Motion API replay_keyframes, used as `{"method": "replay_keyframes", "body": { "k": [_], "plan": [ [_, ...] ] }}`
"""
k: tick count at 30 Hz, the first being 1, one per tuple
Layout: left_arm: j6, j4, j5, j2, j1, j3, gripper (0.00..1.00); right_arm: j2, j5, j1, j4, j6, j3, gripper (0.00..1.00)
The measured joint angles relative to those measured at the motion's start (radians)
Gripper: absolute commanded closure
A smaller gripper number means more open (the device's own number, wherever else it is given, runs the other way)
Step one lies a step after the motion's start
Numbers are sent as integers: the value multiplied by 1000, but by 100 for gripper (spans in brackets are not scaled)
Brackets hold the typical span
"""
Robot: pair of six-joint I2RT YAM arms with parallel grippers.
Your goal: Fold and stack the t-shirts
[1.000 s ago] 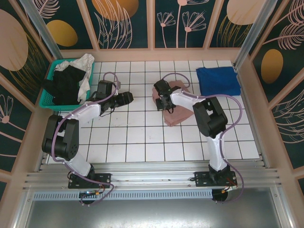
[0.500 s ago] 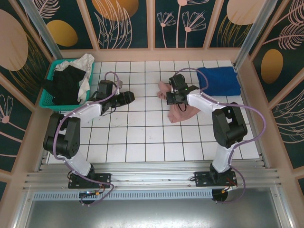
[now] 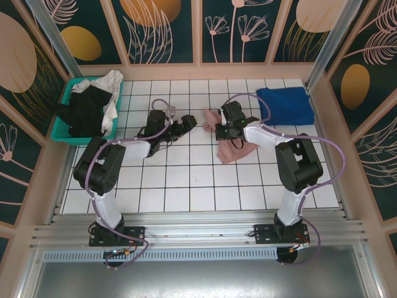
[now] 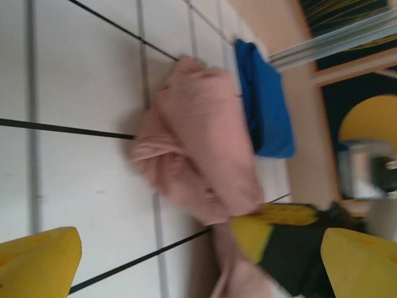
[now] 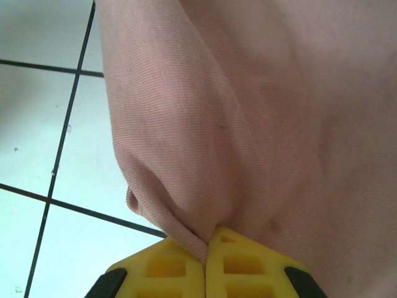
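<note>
Folding of the dusty-pink t-shirt (image 3: 234, 148) judged barely begun

The garment is seen bunched on the white tiled table (image 3: 186, 186), near the folded royal-blue t-shirt (image 3: 285, 105) to its right. A pleat of it is pinched between the closed fingers of the right gripper (image 5: 206, 248), while the left gripper (image 3: 187, 124) is held just beside the cloth with its fingers spread wide and nothing between them. A free edge would next have to be taken by the left gripper so that the cloth can be pulled flat. The chest print is hidden in the crumple and the left wrist view is blurred. A black t-shirt (image 3: 87, 112) and a white t-shirt (image 3: 113, 84) are heaped in the teal basket (image 3: 65, 129), their shapes hard to make out.
</note>
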Motion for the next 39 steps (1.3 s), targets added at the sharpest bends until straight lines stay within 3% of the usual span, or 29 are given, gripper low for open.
{"method": "replay_keyframes", "body": {
  "k": [5, 14, 29, 39],
  "plan": [
    [-268, 321, -50, 55, -47, -114, 1, -4, -19, 1, 53, 0, -50, 100],
    [-510, 498, -86, 143, -119, -118, 1, -55, -47, 1, 143, 2, -129, 100],
    [-725, 568, -85, 275, -152, -55, 1, -100, -110, 1, 258, 12, -203, 100],
    [-717, 537, -88, 333, -152, 122, 3, -109, -150, 8, 300, 2, -249, 100]
  ]
}}
